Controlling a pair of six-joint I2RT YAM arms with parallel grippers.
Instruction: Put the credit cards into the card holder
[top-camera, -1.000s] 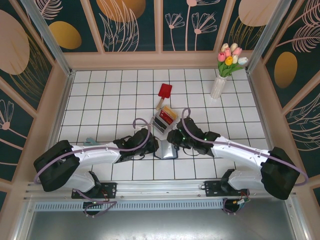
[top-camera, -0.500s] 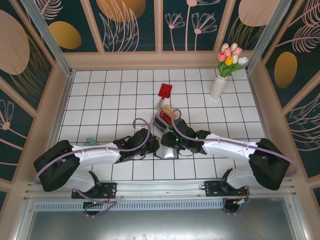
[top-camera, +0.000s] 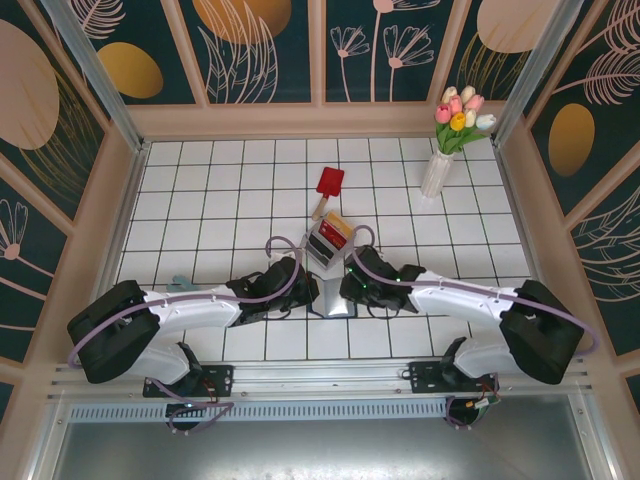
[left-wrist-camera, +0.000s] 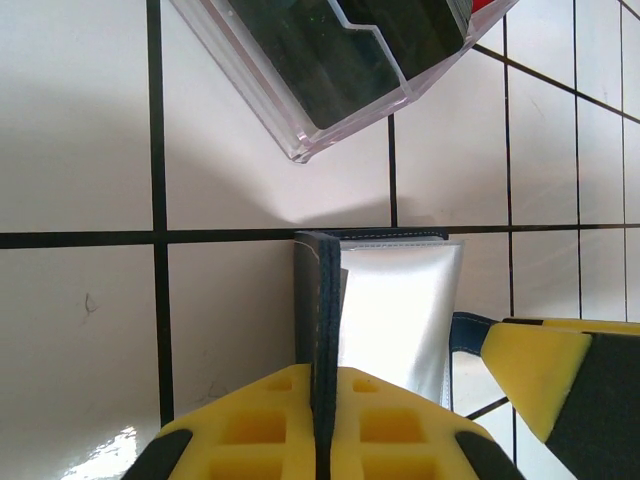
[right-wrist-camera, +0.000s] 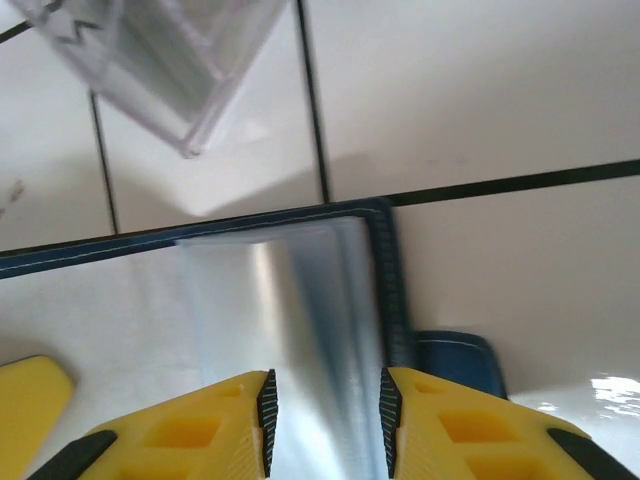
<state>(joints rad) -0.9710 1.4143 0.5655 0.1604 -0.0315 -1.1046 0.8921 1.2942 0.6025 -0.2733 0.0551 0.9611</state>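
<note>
Left hand is clamped tight on the near edge of the small dark navy folding wallet with a silvery grey-blue inside, bottom centre of the left wrist frame. That flap seems to stand up on edge. Right hand has its yellow fingers partly apart, astride the inner leaf at bottom centre of the right wrist frame. I cannot tell if it pinches or just hovers.

In the top view the wallet lies low centre, between both hands, on the white tiled worktop. My read: it's light, soft and floppy, with a glossy inside that's likely slippery. I'd hold it by the stitched navy rim, not the slick pocket face. From what I see, the pockets look empty.

The red and yellow-orange thin plastic cards stand in the clear plastic box, just above the wallet in the frame and not touching it. I judge the cards stiff, light and slick. I'd take one by its exposed upper edge, pinching the flat faces. The left wrist view also shows dark shapes in the box; can't tell what they are.
</note>
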